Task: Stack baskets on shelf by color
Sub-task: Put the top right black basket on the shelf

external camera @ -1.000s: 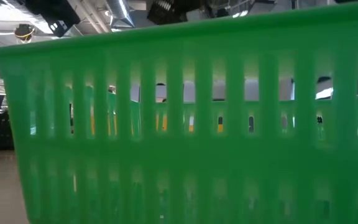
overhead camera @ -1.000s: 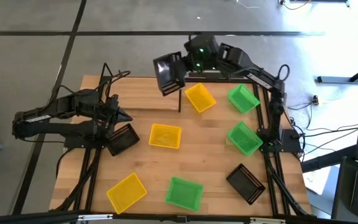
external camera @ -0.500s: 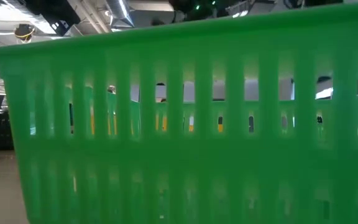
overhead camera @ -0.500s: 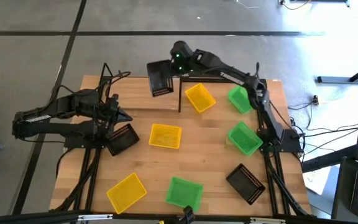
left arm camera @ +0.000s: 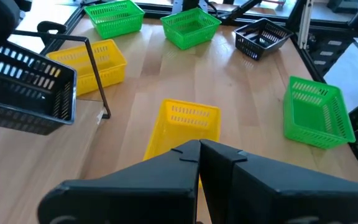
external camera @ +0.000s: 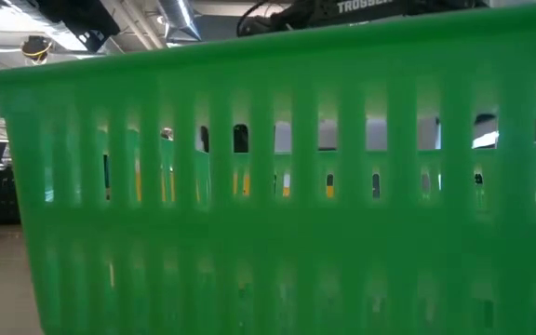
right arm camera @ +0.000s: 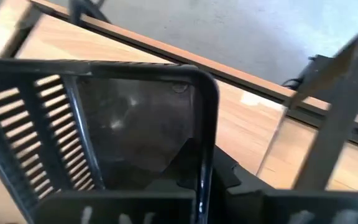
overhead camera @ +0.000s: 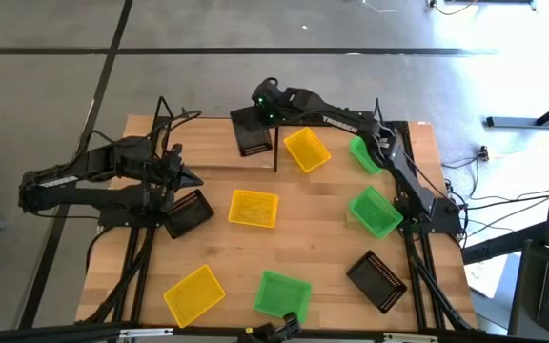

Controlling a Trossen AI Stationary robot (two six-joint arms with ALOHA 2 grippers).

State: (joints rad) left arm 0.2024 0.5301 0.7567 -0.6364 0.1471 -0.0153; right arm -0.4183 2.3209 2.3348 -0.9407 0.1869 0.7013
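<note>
Right tool (overhead camera: 260,105) pinching black basket (overhead camera: 253,133) over far shelf (overhead camera: 217,157), left of centre post; not yet released. Left tool (overhead camera: 181,177) pressed together, empty, waiting at bench (overhead camera: 322,238) left side. Judgement: task barely begun, no stack visible. Yellow (overhead camera: 254,208), green (overhead camera: 375,211), other black baskets (overhead camera: 379,279) scattered on bench.

R arm (overhead camera: 351,122) stretched far across, fingers clamped; L arm (overhead camera: 84,176) parked, fingers closed.
</note>
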